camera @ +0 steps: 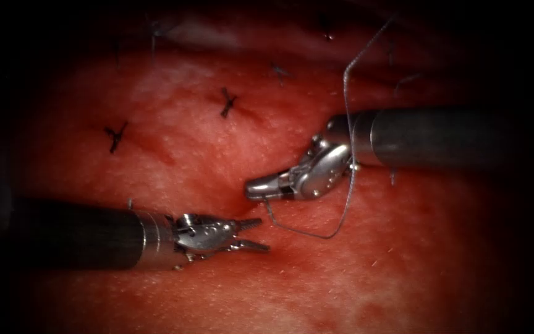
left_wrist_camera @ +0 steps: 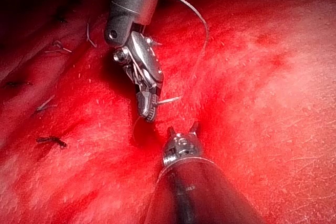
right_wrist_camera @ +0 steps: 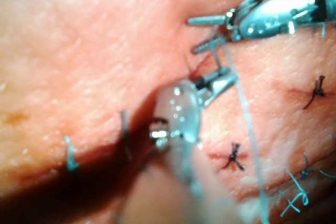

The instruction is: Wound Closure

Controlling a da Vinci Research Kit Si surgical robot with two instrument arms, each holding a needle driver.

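Endoscope: your right tool comes across the tissue with its jaws pressed together at the tip. A thin wire-like piece leaves the jaw tip, drops a short way, then sweeps in a curve under the tool; this reads as the thread. Its curve lies above the tissue surface as far as you can see. Whether its far end touches the tissue cannot be told.

The thread runs up from its curve, crosses the right tool's wrist and rises past the shaft.

Your left tool lies just below and left of the right tool's tip, near it but apart. Its jaws are spread, with nothing between them.

Knotted stitches: one well left of the right tool's tip, one above and left of it, and another further up.

Left wrist view: the right tool hangs tip-down over the tissue with jaws shut, a pale sliver sticking out beside them. The thread arcs over from its shaft. The left tool's spread tips sit just beyond the right tool's tip.

Right wrist view: the right tool has the left tool, jaws parted, close beside its tip; the thread runs past a stitch.
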